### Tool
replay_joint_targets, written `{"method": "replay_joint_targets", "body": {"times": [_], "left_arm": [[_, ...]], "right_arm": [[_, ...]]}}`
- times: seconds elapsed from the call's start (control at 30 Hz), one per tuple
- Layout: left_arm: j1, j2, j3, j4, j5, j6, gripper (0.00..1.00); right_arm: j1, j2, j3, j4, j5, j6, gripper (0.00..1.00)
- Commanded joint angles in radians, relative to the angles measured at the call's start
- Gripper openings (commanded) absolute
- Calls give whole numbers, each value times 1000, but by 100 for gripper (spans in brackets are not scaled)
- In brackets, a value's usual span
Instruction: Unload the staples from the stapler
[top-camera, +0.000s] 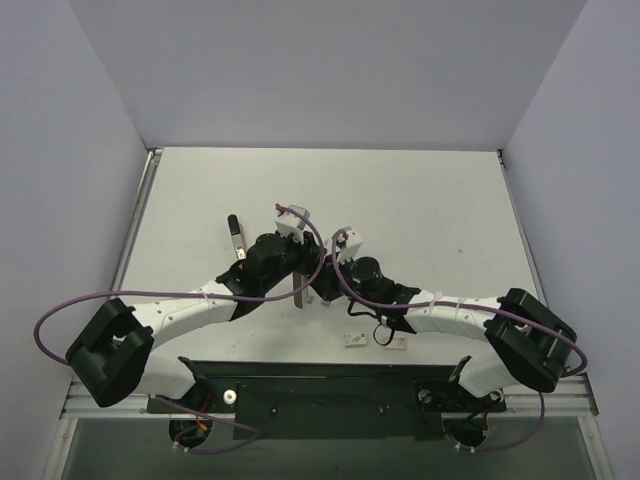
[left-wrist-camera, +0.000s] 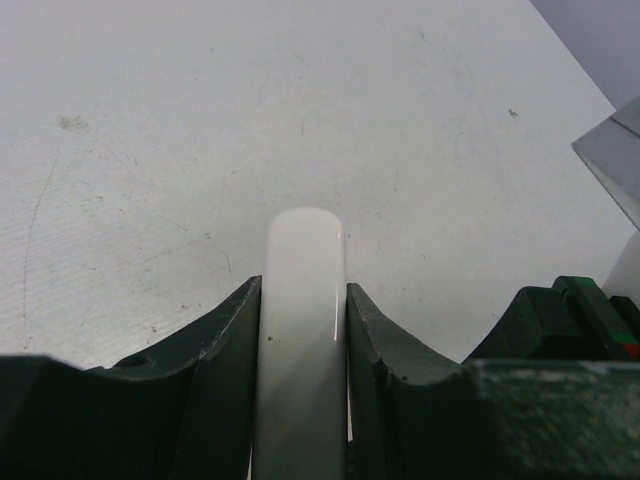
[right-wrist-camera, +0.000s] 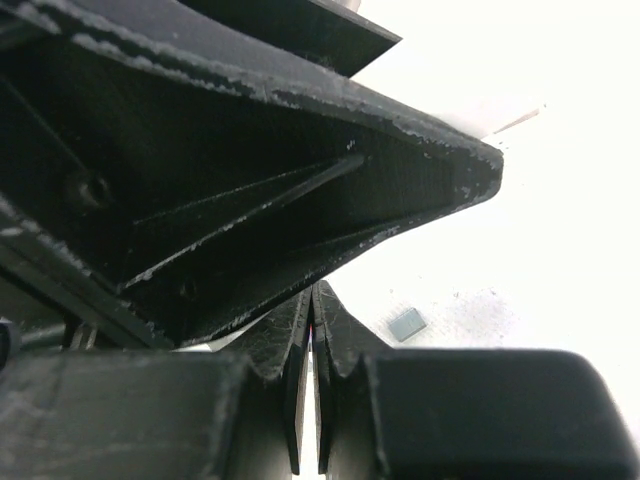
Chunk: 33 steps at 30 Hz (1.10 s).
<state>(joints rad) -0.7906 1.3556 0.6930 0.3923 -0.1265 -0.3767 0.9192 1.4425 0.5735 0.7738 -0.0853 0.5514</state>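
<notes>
1. Here, over the middle of the table (top-camera: 420, 200), both arms meet close together. The unloading looks to be under way, not finished.
2. The left gripper (left-wrist-camera: 303, 288) is clenched on the stapler (left-wrist-camera: 303, 250), a finger pressing each side of its white bar.
3. The stapler's long axis runs straight out along the left fingers. Its rounded end points away from the wrist, and it is held well above the surface.
4. The right gripper (right-wrist-camera: 315, 330) sits tight against the left one with its jaws all but closed. Whether they pinch anything thin cannot be told.
5. One short grey piece, seemingly staples (right-wrist-camera: 406, 323), lies flat on the table beside the right fingers.
6. Next, the right claw likely needs a fine grip on any remaining strip and a pull along that long axis, while the left holds steady.
</notes>
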Motion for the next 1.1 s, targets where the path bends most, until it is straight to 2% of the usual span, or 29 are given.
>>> {"method": "replay_joint_targets", "body": {"times": [0.0, 0.27, 0.5, 0.8, 1.07], "left_arm": [[-12, -65, 34, 57, 18, -1, 0], [-15, -205, 20, 3, 83, -33, 0], [-16, -349, -3, -32, 105, -74, 0], [-18, -446, -23, -29, 183, -126, 0], [-21, -506, -81, 52, 349, -177, 0]], "right_arm": [[32, -117, -6, 93, -8, -4, 0], [32, -306, -15, -142, 151, -85, 0], [43, -490, -32, -309, 213, -136, 0], [98, -642, -44, -456, 225, -162, 0], [118, -699, -1, -596, 139, -183, 0]]}}
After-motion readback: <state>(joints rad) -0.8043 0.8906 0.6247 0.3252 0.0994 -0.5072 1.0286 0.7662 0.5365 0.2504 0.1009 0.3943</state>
